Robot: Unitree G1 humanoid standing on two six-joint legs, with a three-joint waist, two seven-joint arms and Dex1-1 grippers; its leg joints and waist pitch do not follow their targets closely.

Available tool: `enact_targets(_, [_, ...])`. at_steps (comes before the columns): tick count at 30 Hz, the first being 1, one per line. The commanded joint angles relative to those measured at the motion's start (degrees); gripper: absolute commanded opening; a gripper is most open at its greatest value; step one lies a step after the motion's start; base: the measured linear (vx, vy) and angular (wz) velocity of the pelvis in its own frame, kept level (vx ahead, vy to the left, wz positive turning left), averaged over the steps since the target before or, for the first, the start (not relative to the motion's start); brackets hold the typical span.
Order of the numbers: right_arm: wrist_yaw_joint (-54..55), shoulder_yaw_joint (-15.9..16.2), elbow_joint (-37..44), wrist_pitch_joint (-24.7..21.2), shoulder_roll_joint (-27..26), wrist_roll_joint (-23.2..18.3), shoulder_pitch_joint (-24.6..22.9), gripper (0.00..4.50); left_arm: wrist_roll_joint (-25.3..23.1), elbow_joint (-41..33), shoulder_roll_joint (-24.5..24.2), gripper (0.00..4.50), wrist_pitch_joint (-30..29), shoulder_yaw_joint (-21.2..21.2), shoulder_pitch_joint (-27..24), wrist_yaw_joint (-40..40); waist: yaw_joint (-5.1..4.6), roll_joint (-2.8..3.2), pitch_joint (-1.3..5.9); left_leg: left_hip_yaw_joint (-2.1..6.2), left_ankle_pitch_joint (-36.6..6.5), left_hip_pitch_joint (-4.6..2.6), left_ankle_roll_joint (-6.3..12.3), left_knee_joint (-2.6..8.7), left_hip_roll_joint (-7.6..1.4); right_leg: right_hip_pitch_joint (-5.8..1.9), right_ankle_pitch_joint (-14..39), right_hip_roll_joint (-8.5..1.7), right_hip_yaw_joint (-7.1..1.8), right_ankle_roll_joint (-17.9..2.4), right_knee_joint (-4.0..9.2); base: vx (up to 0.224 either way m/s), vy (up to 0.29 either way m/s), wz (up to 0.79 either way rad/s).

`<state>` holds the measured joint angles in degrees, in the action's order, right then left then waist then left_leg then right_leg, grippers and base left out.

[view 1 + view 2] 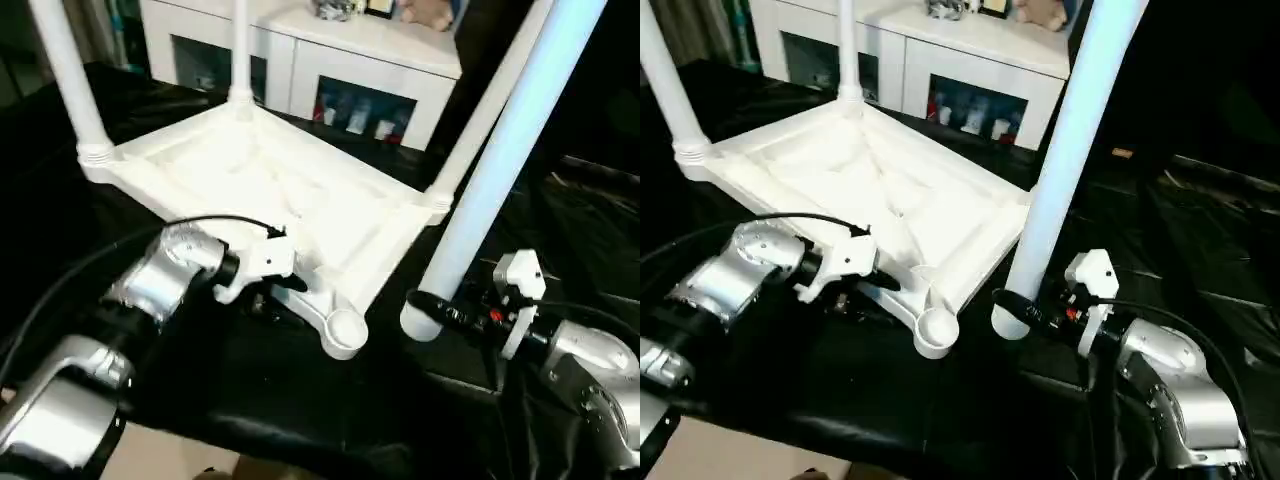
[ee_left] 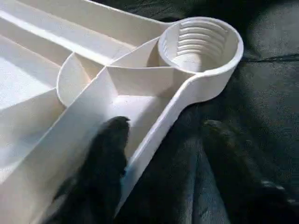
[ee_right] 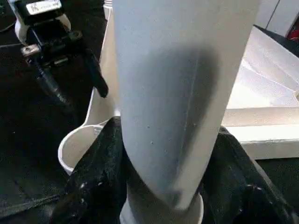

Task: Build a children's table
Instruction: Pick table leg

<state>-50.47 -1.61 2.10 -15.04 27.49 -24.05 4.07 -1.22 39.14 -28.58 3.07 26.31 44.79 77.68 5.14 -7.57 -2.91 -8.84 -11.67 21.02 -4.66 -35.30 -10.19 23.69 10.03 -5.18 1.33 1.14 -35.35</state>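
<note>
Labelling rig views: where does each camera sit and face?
Head stereo pair: looks forward and down at the upturned tabletop; silver forearms show.
Left wrist: along left end effector straddling the tabletop's edge by the empty socket.
Right wrist: along right end effector shut on the fourth leg.
Shared: socket, tabletop.

I seem to be working in a home-like room. Behind my black-draped work surface (image 1: 300,400) stands a white cabinet (image 1: 330,50) with glass doors, with small items on top.
</note>
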Motion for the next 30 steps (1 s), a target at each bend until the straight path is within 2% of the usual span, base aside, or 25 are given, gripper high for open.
enact_targets(1, [0.21, -0.42, 1.67, 0.47, 0.37, 0.22, -0.37, 1.86, -1.18, 1.66, 0.85, 2.62, 2.23, 0.49, 2.37, 1.07, 0.18, 1.28, 3.64, 0.02, -10.36, -0.54, 0.53, 5.01, -2.16, -3.03, 5.47, -2.37, -1.23, -12.48, 3.1, 0.0, 0.0, 0.0])
enact_targets(2, [0.26, -0.37, 1.74, 0.51, 0.35, 0.27, -0.43, 1.86, -1.33, 2.15, 0.98, 2.46, 2.62, 0.43, 2.69, 1.16, 0.23, 1.59, 3.63, -0.01, -9.8, -0.6, 0.71, 4.99, -2.22, -3.05, 4.18, -2.39, -1.19, -13.06, 2.99, 0.0, 0.0, 0.0])
enact_targets(4, [0.39, -0.13, 2.01, 0.63, 0.33, 0.52, -0.76, 1.86, -1.98, 4.37, 1.48, 2.47, 4.48, 0.43, 4.08, 1.96, 0.3, 1.63, 3.64, -0.08, -9.29, -0.6, 0.88, 4.94, -2.19, -3.16, 3.2, -2.39, -1.1, -13.62, 2.94, 0.0, 0.0, 0.0])
enact_targets(6, [0.34, 0.05, 2.09, 0.74, 0.36, 0.7, -0.92, 1.86, -2.71, 5.43, 1.64, 2.16, 5.74, 0.81, 4.79, 1.86, 0.32, 1.63, 3.67, -0.03, -9.28, -0.58, 0.86, 4.96, -2.27, -3.28, 2.95, -2.45, -1.08, -13.85, 2.83, 0.0, 0.0, 0.0])
enact_targets(7, [0.28, 0.38, 2.18, 0.85, 0.39, 0.97, -1.0, 1.86, -3.84, 6.82, 1.82, 2.16, 7.4, 1.57, 5.68, 1.87, 0.34, 1.92, 3.6, 0.01, -9.82, -0.58, 0.82, 5.04, -2.3, -3.26, 3.32, -2.48, -1.07, -13.9, 2.93, 0.0, 0.0, 0.0])
enact_targets(10, [0.21, 0.98, 2.33, 0.97, 0.39, 1.38, -0.62, 1.86, -5.95, 8.93, 2.06, 1.78, 9.93, 3.19, 6.67, 1.85, 0.4, 1.9, 3.51, 0.02, -11.3, -0.69, 0.55, 5.13, -2.47, -3.22, 5.2, -2.64, -1.04, -13.74, 3.1, 0.0, 0.0, 0.0])
enact_targets(11, [0.16, 0.96, 2.34, 0.96, 0.44, 1.35, -0.59, 1.86, -6.14, 9.11, 2.12, 1.63, 10.1, 3.35, 6.77, 1.88, 0.47, 2.78, 3.52, 0.08, -11.56, -0.81, 0.35, 5.2, -2.49, -3.17, 5.15, -2.71, -1.06, -13.91, 3.07, 0.0, 0.0, 0.0])
enact_targets(12, [0.13, 0.96, 2.31, 1.01, 0.47, 1.38, -0.54, 1.86, -6.45, 9.31, 2.15, 1.54, 10.35, 3.61, 6.85, 1.88, 0.36, 2.42, 3.48, -0.03, -11.82, -0.82, 0.33, 5.18, -2.57, -3.18, 5.05, -2.67, -1.03, -14.0, 3.22, 0.0, 0.0, 0.0])
enact_targets(14, [0.23, 0.92, 2.15, 1.23, 0.55, 1.62, -0.06, 1.86, -8.79, 11.38, 2.58, 1.47, 12.5, 5.18, 7.6, 1.19, 0.46, 2.44, 3.49, -0.13, -11.63, -0.84, 0.46, 5.1, -2.6, -3.33, 4.63, -2.79, -0.95, -14.57, 3.13, 0.0, 0.0, 0.0])
enact_targets(15, [0.36, 0.87, 2.14, 1.3, 0.51, 1.68, 0.05, 1.86, -9.38, 12.4, 2.92, 1.36, 13.22, 5.28, 7.94, 0.71, 0.48, 2.96, 3.39, -0.29, -11.72, -0.94, 0.49, 5.13, -2.65, -3.23, 4.22, -2.77, -0.92, -14.84, 3.26, 0.0, 0.0, 0.0])
enact_targets(16, [0.51, 0.79, 2.18, 1.37, 0.45, 1.69, 0.11, 1.86, -10.08, 13.3, 3.22, 1.36, 13.75, 5.47, 8.27, -0.05, 0.41, 2.72, 3.42, -0.26, -11.42, -0.76, 0.51, 5.06, -2.61, -3.43, 3.97, -2.77, -0.9, -14.87, 3.1, 0.0, 0.0, 0.0])
enact_targets(17, [0.62, 0.74, 2.24, 1.4, 0.4, 1.68, 0.13, 1.86, -10.67, 14.32, 3.54, 1.11, 14.43, 5.5, 8.61, -0.52, 0.49, 2.62, 3.53, -0.29, -10.56, -0.63, 0.7, 5.01, -2.59, -3.69, 3.59, -2.82, -0.87, -14.8, 2.99, 0.0, 0.0, 0.0])
enact_targets(18, [0.62, 0.74, 2.24, 1.4, 0.4, 1.68, 0.13, 1.86, -10.67, 14.32, 3.54, 1.07, 14.43, 5.5, 8.61, -0.52, 0.5, 2.63, 3.56, -0.32, -9.99, -0.56, 0.93, 4.93, -2.53, -3.72, 3.33, -2.83, -0.87, -14.77, 2.97, 0.0, 0.0, 0.0])
enact_targets(19, [0.82, 0.7, 2.45, 1.34, 0.35, 1.65, 0.11, 1.86, -11.85, 16.19, 4.14, 1.05, 16.13, 5.7, 9.32, -1.88, 0.69, 3.74, 3.6, -0.22, -9.57, -0.68, 1.02, 4.95, -2.57, -3.64, 2.89, -2.9, -0.88, -15.08, 2.85, 0.0, 0.0, 0.0])
enact_targets(20, [0.82, 0.7, 2.45, 1.34, 0.35, 1.65, 0.11, 1.86, -11.85, 16.19, 4.14, 0.94, 16.13, 5.7, 9.32, -1.88, 0.55, 3.29, 3.61, -0.28, -9.62, -0.69, 1.1, 4.94, -2.63, -3.69, 2.65, -2.83, -0.82, -15.13, 3.0, 0.0, 0.0, 0.0])
enact_targets(21, [0.97, 0.7, 2.65, 1.3, 0.29, 1.65, 0.0, 1.86, -12.65, 17.28, 4.47, 0.94, 16.91, 6.09, 9.74, -2.1, 0.59, 3.25, 3.61, -0.28, -9.6, -0.63, 1.1, 4.97, -2.61, -3.76, 2.71, -2.8, -0.83, -15.14, 2.95, 0.0, 0.0, 0.0])
enact_targets(23, [1.03, 0.78, 2.72, 1.48, 0.18, 1.86, -0.21, 1.86, -14.11, 18.48, 4.71, 0.65, 17.77, 7.2, 10.01, -1.84, 0.65, 3.66, 3.52, -0.28, -10.62, -0.68, 1.01, 5.05, -2.63, -3.72, 3.76, -2.86, -0.83, -15.13, 3.08, 0.0, 0.0, 0.0])
enact_targets(27, [1.08, 1.05, 2.29, 1.85, 0.13, 2.24, 0.07, 1.86, -15.91, 20.04, 4.95, 0.64, 18.58, 8.3, 10.28, -1.64, 0.54, 3.92, 3.21, -0.15, -14.68, -0.86, 0.0, 5.5, -2.78, -3.54, 9.2, -2.98, -0.87, -14.25, 3.68, 0.0, 0.0, 0.0])
enact_targets(28, [1.22, 0.99, 1.89, 2.1, 0.08, 2.33, 0.56, 1.86, -17.52, 21.03, 4.98, 0.4, 18.81, 9.35, 10.55, -1.13, 0.46, 3.77, 3.12, -0.1, -15.9, -0.78, -0.27, 5.62, -2.74, -3.63, 11.29, -3.02, -0.88, -13.58, 3.89, 0.0, 0.0, 0.0])
enact_targets(30, [1.25, 0.83, 1.66, 2.23, 0.14, 2.33, 0.84, 1.86, -17.8, 21.15, 4.99, 0.4, 18.47, 9.56, 10.58, -0.55, 0.36, 3.83, 3.18, 0.0, -16.87, -0.88, -0.57, 5.72, -2.78, -3.58, 13.29, -3.15, -0.92, -12.83, 4.11, 0.0, 0.0, 0.0])
